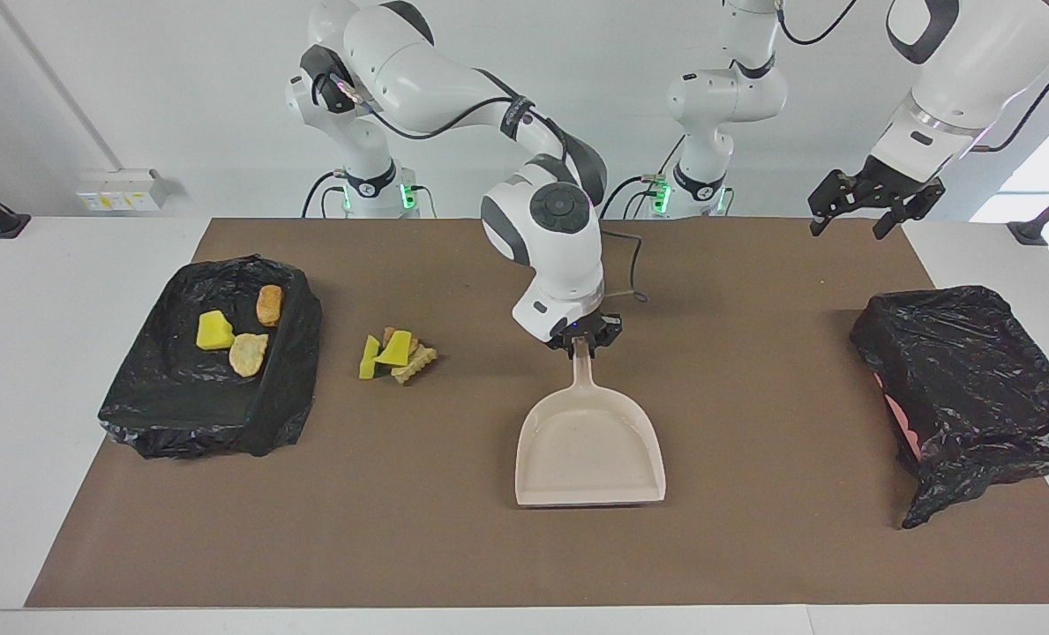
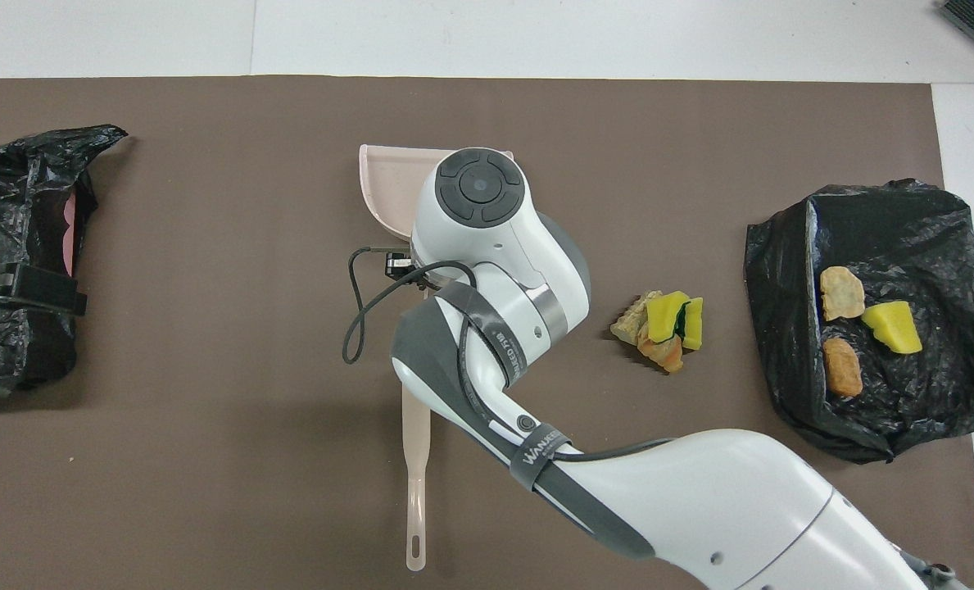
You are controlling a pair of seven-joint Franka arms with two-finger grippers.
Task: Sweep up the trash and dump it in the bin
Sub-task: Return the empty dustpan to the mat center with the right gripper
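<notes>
mat mid-table: dustpan (image 1: 589, 450) blocks | brush (image 2: 414, 483) probably beside

Right arm (image 2: 487, 270) covers dustpan (image 2: 384, 176) mid-mat; trash pile (image 2: 663, 328) beside bin (image 2: 929, 221) w/ scraps.
</notes>
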